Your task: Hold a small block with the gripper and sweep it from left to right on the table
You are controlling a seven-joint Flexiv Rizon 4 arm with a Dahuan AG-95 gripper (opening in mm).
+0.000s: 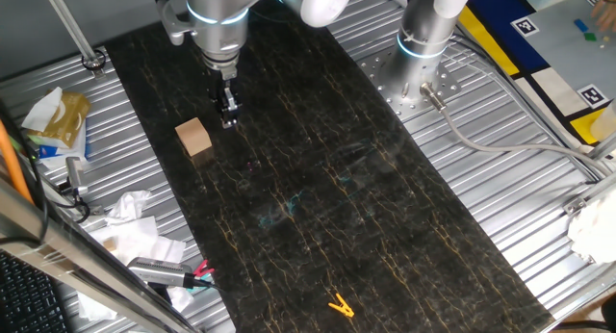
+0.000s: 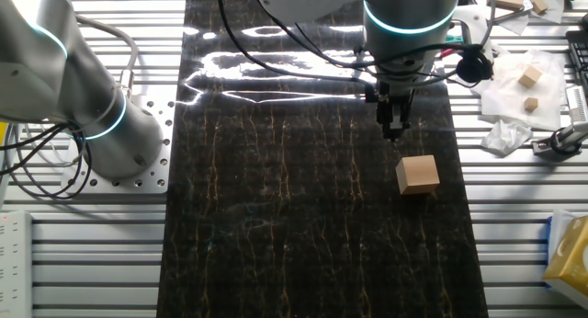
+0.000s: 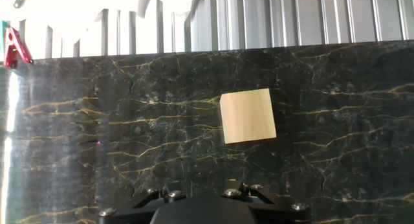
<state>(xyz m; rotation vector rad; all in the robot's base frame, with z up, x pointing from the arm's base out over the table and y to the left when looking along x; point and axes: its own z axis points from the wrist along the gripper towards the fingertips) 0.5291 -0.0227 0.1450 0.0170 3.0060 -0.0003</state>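
The small block (image 1: 193,137), a plain tan wooden cube, lies free on the black gold-veined table (image 1: 337,179) near its edge. It also shows in the other fixed view (image 2: 418,174) and right of centre in the hand view (image 3: 248,115). The black gripper (image 1: 228,114) hangs from the silver arm with the blue ring, a short way beside the block and not touching it. Its fingers are partly open with nothing between them, as the other fixed view of the gripper (image 2: 395,125) also suggests. The hand view shows only the gripper's black housing (image 3: 204,208) and part of its fingers; the fingertips are hidden.
A second silver arm's base (image 1: 423,44) stands on the ribbed metal sheet (image 1: 500,179). Crumpled paper and tools (image 1: 130,227) clutter the other sheet near the block. A yellow clip (image 1: 340,305) lies at the table's near end. Small wooden pieces (image 2: 530,76) rest on tissue.
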